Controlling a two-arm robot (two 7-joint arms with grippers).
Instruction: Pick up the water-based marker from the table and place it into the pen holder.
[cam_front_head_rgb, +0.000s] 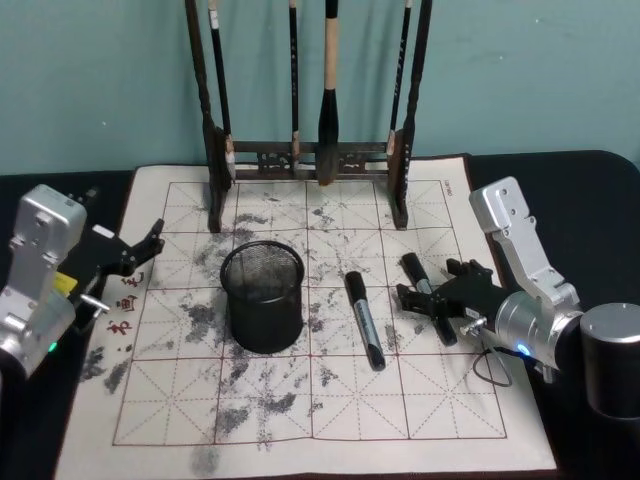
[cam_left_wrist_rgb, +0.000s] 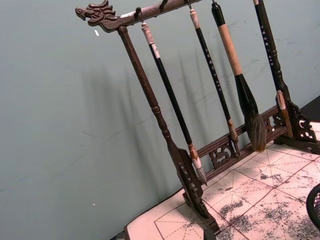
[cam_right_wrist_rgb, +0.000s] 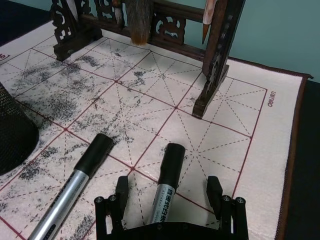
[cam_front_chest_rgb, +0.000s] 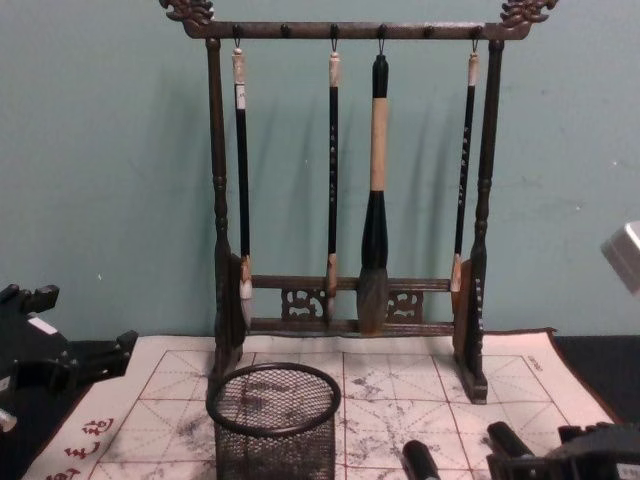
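Note:
Two black-capped, silver-bodied markers lie on the ink-stained mat. One marker rests just right of the pen holder. The other marker lies farther right, between the fingers of my right gripper. That gripper is open and low over the mat, straddling the marker with a gap on each side. The pen holder is a black mesh cup standing upright mid-mat. My left gripper hovers open at the mat's left edge, away from both markers.
A tall dark wooden brush rack with several hanging brushes stands at the mat's far edge, against a teal wall. The mat lies on a black table. The rack's right foot is just beyond the right gripper.

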